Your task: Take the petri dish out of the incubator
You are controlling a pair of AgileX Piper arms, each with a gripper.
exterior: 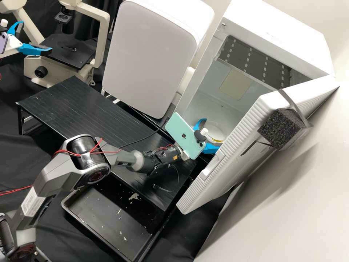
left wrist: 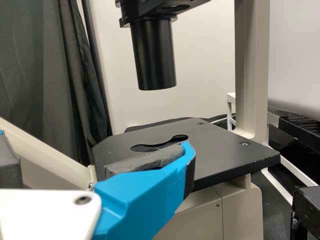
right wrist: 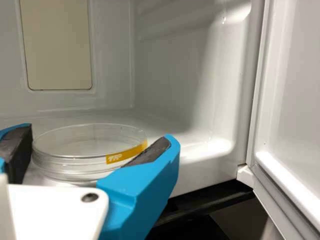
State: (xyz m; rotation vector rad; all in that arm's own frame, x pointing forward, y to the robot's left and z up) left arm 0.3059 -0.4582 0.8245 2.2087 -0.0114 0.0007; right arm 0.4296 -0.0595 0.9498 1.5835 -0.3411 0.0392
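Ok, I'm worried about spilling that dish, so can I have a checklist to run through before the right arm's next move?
1. Incubator door open: ok, it stands ajar with the arm reaching past its edge.
2. Petri dish level: ok, it sits flat inside the incubator.
3. Right end effector placed around the dish: ok, one finger on each side.
4. Both pads pressing on the dish: cannot tell.
5. Dish lid seated: cannot tell.
6. Left end effector out of the way: ok, it is over by the microscope.
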